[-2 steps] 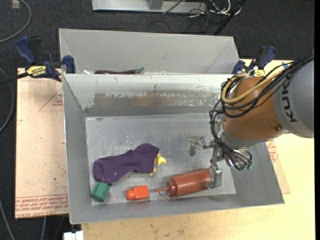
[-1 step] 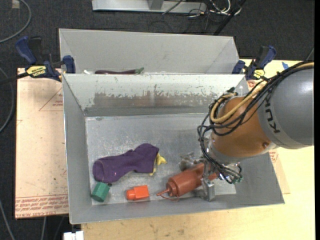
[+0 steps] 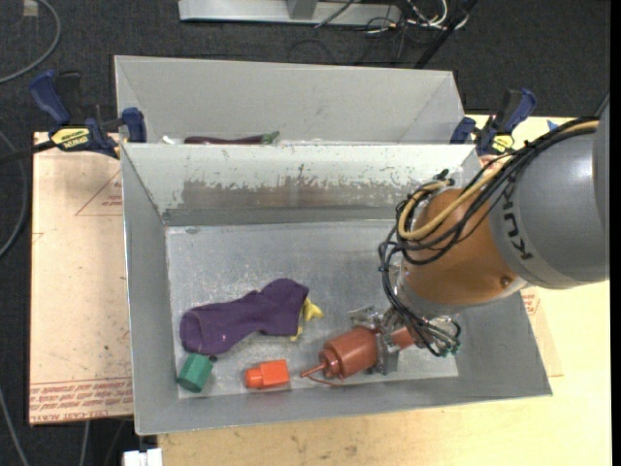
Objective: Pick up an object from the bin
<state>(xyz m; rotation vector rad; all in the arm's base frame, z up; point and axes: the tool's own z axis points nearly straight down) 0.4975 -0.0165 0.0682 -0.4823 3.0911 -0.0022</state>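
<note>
At the near left a small green cylinder (image 3: 195, 372) is seen, with a purple cloth (image 3: 243, 320) just beyond it and an orange block (image 3: 267, 375) to its right. Further right, a red-brown nozzle-shaped piece (image 3: 347, 354) lies against the gripper (image 3: 393, 343) (low at the bin floor). Whether the gripper is clenched or released cannot be told. The grasping step is judged in hand; a firm closure on that piece would be needed before any lift.

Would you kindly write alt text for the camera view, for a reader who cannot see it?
The end effector is low at the right of the bin, beside a red-brown bottle. To the left lie an orange block, a green cap and a purple sock.
</note>
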